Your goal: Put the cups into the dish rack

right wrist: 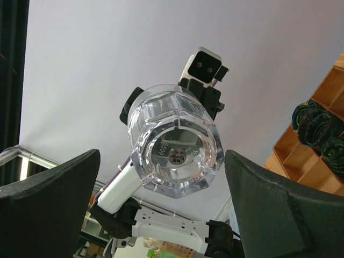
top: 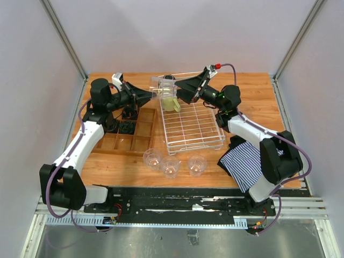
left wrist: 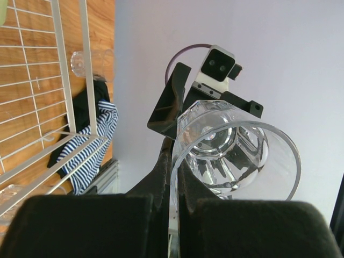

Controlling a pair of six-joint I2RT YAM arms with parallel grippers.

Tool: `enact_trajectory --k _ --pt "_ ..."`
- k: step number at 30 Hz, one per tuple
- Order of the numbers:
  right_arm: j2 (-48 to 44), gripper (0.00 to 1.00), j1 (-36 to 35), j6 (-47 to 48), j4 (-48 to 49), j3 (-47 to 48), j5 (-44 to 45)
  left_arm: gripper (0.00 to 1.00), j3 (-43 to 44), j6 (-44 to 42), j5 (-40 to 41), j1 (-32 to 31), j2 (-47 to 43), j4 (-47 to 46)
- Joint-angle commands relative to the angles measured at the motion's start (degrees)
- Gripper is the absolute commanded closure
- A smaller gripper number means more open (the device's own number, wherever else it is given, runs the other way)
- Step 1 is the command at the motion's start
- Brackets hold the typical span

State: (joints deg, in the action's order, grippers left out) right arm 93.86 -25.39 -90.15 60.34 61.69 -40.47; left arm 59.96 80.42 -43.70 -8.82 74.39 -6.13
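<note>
Over the dish rack [top: 193, 129], one mug [top: 171, 102] loaded, the left gripper [left wrist: 173, 177] clamps a tumbler [left wrist: 226, 145], the right gripper [top: 181, 88] gapes empty, and four tumblers [top: 171, 166] wait outside.

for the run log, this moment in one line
left hand shut on tumbler | right hand open | mug in dish rack | four tumblers on table

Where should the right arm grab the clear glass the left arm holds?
Around the thick faceted base, coming straight at that end: the tumbler lies sideways with its base facing the open right gripper, and the left gripper holds the rim.
</note>
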Motion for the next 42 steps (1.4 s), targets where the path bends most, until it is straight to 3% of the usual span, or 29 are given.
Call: enact_trajectory --k 1,12,15,21,22,26,30,37,42 --pt "1.4 0.02 -1.7 -1.4 4.5 2.3 0.8 0.99 -0.7 1.1 -1.1 -0.6 -1.7 -3.2" --pt "2.8 0.12 -2.6 -2.5 6.2 2.3 1.1 1.0 -1.3 2.0 -1.0 -0.7 -1.3 -4.6" --pt "3.0 0.25 -2.7 -2.8 6.6 2.2 1.1 1.0 -1.6 2.1 -1.1 -0.7 -1.3 -4.7" --pt "3.9 0.65 -2.7 -3.3 7.0 2.4 1.0 0.99 -1.7 1.5 -0.8 -0.7 -0.8 -4.1" --pt "3.9 0.69 -2.7 -3.3 6.9 2.3 1.1 0.97 -1.6 1.2 -0.7 -0.7 -0.7 -3.7" --pt "3.4 0.76 -2.1 -1.9 5.0 2.4 0.6 0.69 -0.2 -2.2 1.2 -0.7 -0.4 0.8" --pt "2.2 0.78 -0.1 2.5 -0.9 3.9 -0.5 0.5 2.7 -8.3 3.9 -0.4 0.6 8.7" --pt "1.0 0.79 4.8 14.7 -17.5 9.0 -3.3 0.45 4.2 -15.8 9.4 2.4 1.1 18.8" --pt "0.5 0.8 6.3 35.1 -41.8 17.5 -1.9 0.45 6.4 -22.4 13.3 4.0 1.9 26.3"
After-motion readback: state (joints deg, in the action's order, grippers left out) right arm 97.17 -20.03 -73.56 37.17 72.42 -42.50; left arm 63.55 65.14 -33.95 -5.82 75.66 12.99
